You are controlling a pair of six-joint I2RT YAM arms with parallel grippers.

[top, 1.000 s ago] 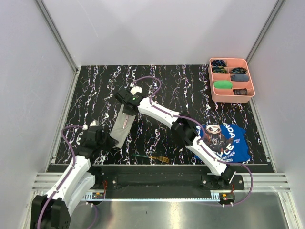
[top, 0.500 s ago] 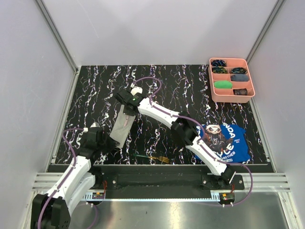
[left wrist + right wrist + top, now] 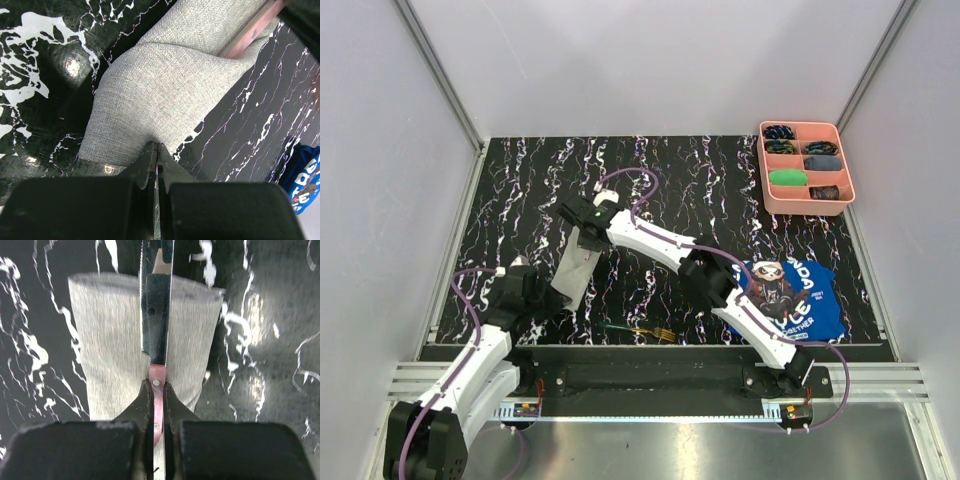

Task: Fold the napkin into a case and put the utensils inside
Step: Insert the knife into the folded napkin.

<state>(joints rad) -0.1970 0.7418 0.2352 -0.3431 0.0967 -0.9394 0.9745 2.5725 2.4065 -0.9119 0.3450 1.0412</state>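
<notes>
The table (image 3: 670, 170) is a black slab streaked with white veins. Left of its centre, toward 9 o'clock, lies the napkin (image 3: 572, 272), folded into a narrow grey strip whose long axis runs from about 1 to 7 o'clock. The green-handled fork (image 3: 638, 331) lies flat close to the near edge at 6 o'clock, its gold tines pointing to 3 o'clock, apart from the napkin. A rumpled blue printed cloth (image 3: 810, 300) sits at 4 o'clock. The pink tray (image 3: 810, 208) stands in the far corner at 1 o'clock
</notes>
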